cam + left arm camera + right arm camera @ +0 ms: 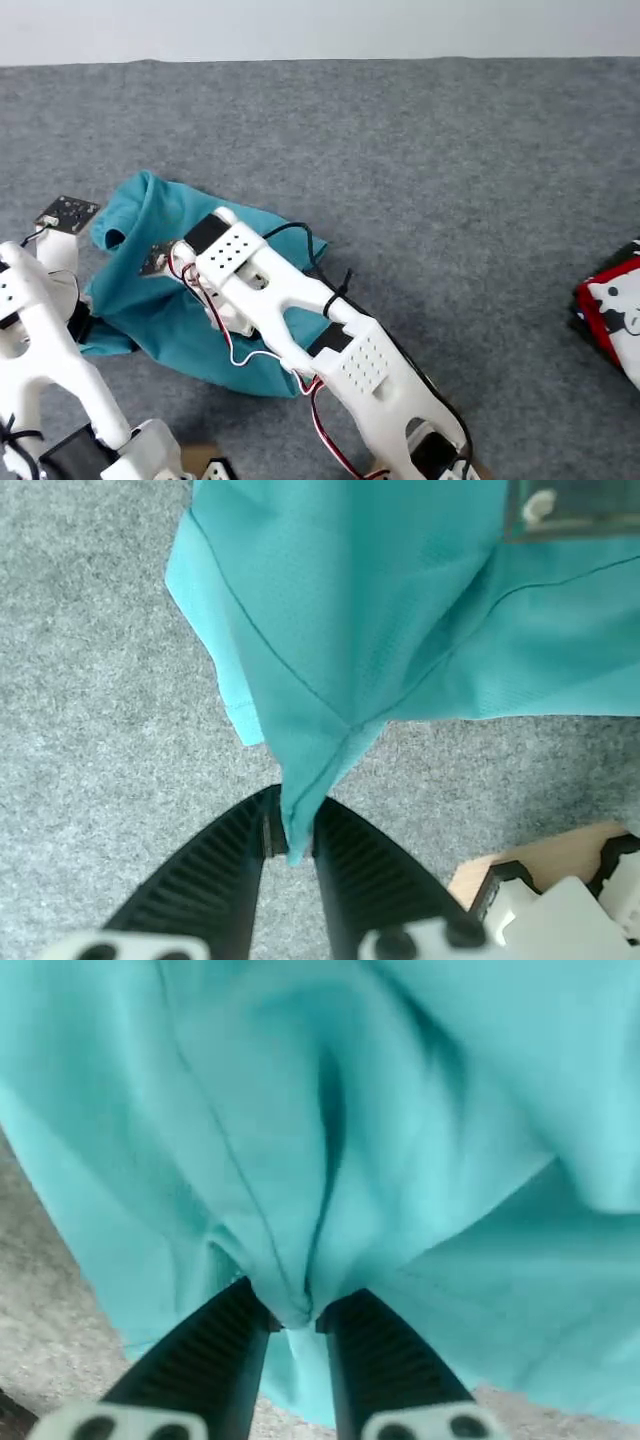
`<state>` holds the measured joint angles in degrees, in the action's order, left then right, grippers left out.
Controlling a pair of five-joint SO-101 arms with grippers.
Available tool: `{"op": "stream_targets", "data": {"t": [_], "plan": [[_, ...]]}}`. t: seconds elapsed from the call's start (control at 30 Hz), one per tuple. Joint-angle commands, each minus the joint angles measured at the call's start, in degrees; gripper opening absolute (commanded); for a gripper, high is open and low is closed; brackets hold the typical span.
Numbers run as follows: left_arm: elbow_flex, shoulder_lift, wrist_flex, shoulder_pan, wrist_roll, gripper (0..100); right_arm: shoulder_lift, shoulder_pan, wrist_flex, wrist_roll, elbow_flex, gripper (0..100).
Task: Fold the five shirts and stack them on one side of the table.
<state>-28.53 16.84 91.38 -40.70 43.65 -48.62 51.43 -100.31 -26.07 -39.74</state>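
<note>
Left gripper pinches the teal shirt at a hem corner; right gripper nips a fold; limp cloth, probably best gripped at corners.

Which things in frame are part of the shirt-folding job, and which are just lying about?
Job:
teal shirt
left end effector, shut on its edge
right end effector, shut on a fold
red-and-white cloth, probably another shirt

Lying about:
grey mat
wooden board
</note>
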Motion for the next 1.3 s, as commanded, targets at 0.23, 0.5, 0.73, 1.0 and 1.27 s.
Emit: {"op": "stream_targets", "data": {"t": [0.23,0.5,0.73,1.0,1.27], "plan": [[21.4,2.5,9.1,1.0,-7.9,0,25.4,-11.2,-2.3,-0.8,-4.0,1.1],[45.6,2.6,9.1,1.7,-17.4,0,42.7,-21.9,-2.3,-2.8,-4.0,1.0],[67.0,2.6,9.1,2.5,-19.9,0,52.4,-31.4,-2.2,-2.9,-4.0,1.0],[75.2,7.8,9.1,12.9,-19.9,0,59.2,-34.8,-2.3,-2.9,-3.9,1.0],[65.4,14.5,9.1,14.0,-19.8,0,59.9,-34.9,-2.5,-2.8,-3.8,1.0]]}}
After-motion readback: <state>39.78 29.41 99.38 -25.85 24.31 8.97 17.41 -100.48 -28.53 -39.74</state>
